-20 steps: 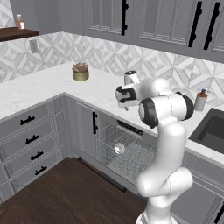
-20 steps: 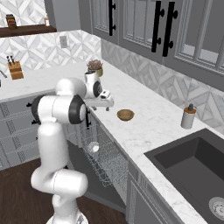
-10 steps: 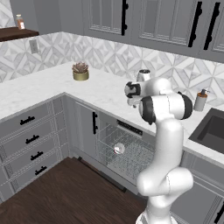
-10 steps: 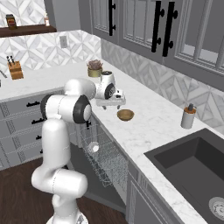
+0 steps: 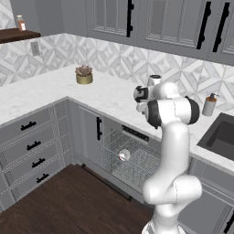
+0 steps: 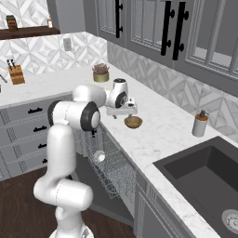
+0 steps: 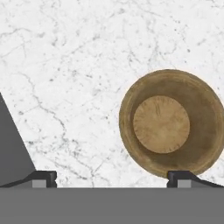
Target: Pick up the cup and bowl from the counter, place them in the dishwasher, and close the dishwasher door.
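Bowl (image 7: pixel 171 124) sits on the counter (image 7: pixel 65 65) right under our gripper (image 7: pixel 111 177), off toward one fingertip — jaws wide, holding nothing. We're lining up the pick, so next we'd centre over it and drop down.

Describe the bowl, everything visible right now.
The bowl is small, round and shallow, tan-brown with a wood-like grain, a darker inner wall and a paler flat bottom disc. It is empty and sits upright on the white marble counter, near its front edge in the right base view. Nothing else touches it; the open gripper hovers above, with one fingertip over its rim.
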Controlling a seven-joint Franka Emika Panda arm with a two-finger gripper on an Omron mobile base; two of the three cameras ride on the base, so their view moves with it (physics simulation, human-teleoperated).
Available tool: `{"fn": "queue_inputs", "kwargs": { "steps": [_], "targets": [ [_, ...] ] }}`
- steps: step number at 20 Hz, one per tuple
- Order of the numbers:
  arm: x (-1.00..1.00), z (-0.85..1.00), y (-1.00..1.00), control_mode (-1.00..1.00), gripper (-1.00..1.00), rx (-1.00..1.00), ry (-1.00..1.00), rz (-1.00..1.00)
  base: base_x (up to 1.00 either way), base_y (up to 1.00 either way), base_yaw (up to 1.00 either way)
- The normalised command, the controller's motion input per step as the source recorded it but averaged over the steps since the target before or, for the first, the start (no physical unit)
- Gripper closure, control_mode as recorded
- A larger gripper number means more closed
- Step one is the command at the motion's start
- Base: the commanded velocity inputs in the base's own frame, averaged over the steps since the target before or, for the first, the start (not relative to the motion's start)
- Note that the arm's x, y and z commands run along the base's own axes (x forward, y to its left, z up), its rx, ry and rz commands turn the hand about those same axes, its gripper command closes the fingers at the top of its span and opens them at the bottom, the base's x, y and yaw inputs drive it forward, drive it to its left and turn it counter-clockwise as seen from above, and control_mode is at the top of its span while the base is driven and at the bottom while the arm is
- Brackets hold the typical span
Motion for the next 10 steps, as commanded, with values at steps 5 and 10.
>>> {"fn": "queue_inputs", "kwargs": {
  "steps": [5,10],
  "targets": [
    [0.29,-0.22,-0.07,-1.00,-1.00,-0.05,0.08,0.00,0.00,0.00,0.00],
    [0.37,-0.34,-0.27,-1.00,-1.00,-0.03,0.08,0.00,0.00,0.00,0.00]
  ]
}}
